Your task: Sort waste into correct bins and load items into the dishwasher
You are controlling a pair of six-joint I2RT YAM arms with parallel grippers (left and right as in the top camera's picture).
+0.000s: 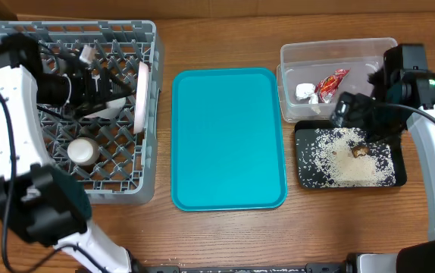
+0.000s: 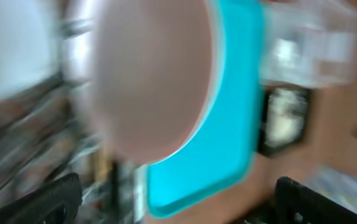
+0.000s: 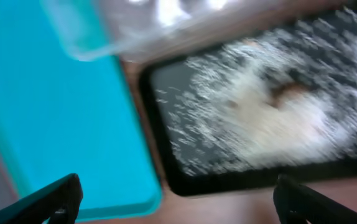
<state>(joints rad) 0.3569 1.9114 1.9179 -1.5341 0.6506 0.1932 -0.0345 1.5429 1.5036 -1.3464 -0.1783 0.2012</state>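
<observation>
A brown wooden table [image 1: 225,243] fills the view, evenly lit. A paler band [image 1: 217,4] edges its far side, possibly a wall

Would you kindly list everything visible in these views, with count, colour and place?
Grey plastic dish rack: one, grey, table's left.
Pink round plate: one, pink, on edge at the rack's right side.
White cup-like items: two, white, inside rack.
Teal rectangular tray: one, teal, centre.
Clear plastic bin: one, transparent, upper right.
Red wrapper: one, red, in bin.
White crumpled scrap: one, white, in bin.
Black rectangular tray: one, black, below bin, strewn with white grains.
Brown food scrap: one, brown, on black tray.
Left end effector: open, by plate.
Right end effector: open, over black tray.
</observation>
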